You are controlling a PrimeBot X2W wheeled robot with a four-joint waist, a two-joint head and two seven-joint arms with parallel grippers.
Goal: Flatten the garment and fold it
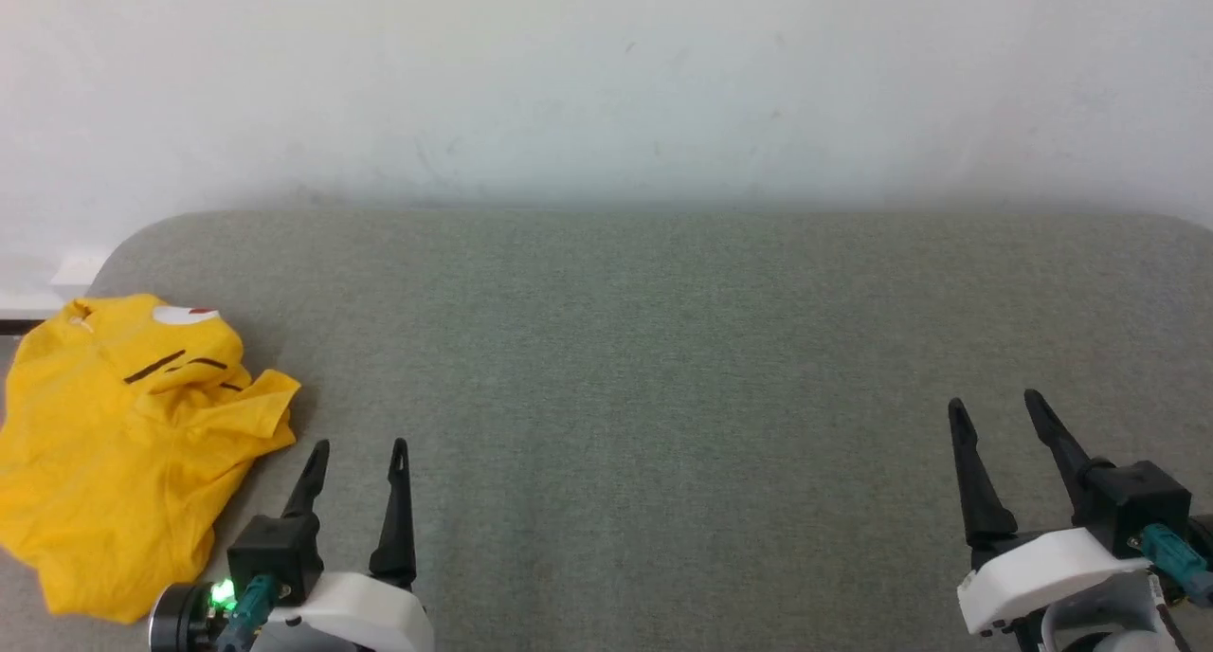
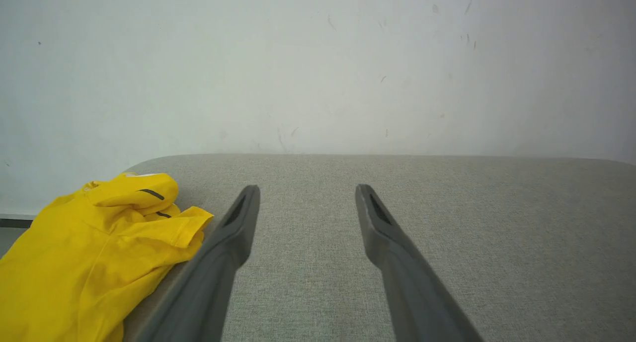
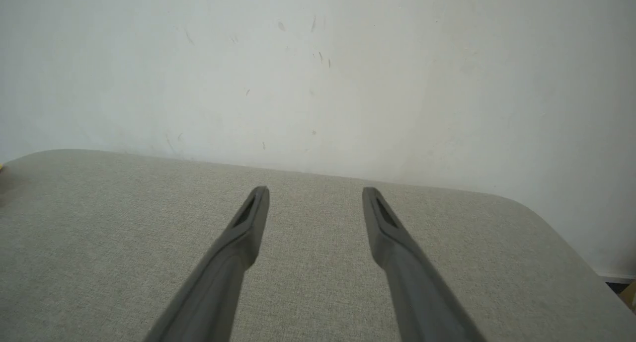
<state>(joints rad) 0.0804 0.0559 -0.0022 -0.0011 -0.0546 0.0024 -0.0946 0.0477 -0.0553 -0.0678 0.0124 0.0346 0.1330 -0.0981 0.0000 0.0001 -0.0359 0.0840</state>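
The garment [image 1: 123, 443] is a bright yellow T-shirt lying crumpled in a heap at the left end of the grey padded surface [image 1: 663, 349], with a white patch, a bit of red and thin black lines near its top. My left gripper [image 1: 360, 448] stands open just right of the heap, apart from it, holding nothing. In the left wrist view the garment [image 2: 94, 252] bunches up beside the left finger [image 2: 233, 232], and the left gripper [image 2: 307, 189] has only grey cloth surface between its fingers. My right gripper [image 1: 995, 406] is open and empty at the lower right, far from the garment; the right gripper [image 3: 315, 190] points toward the wall.
A white wall [image 1: 606, 83] rises directly behind the padded surface. The surface has rounded far corners, and its left edge runs under the garment. A strip of floor and skirting [image 1: 28, 301] shows past the left corner.
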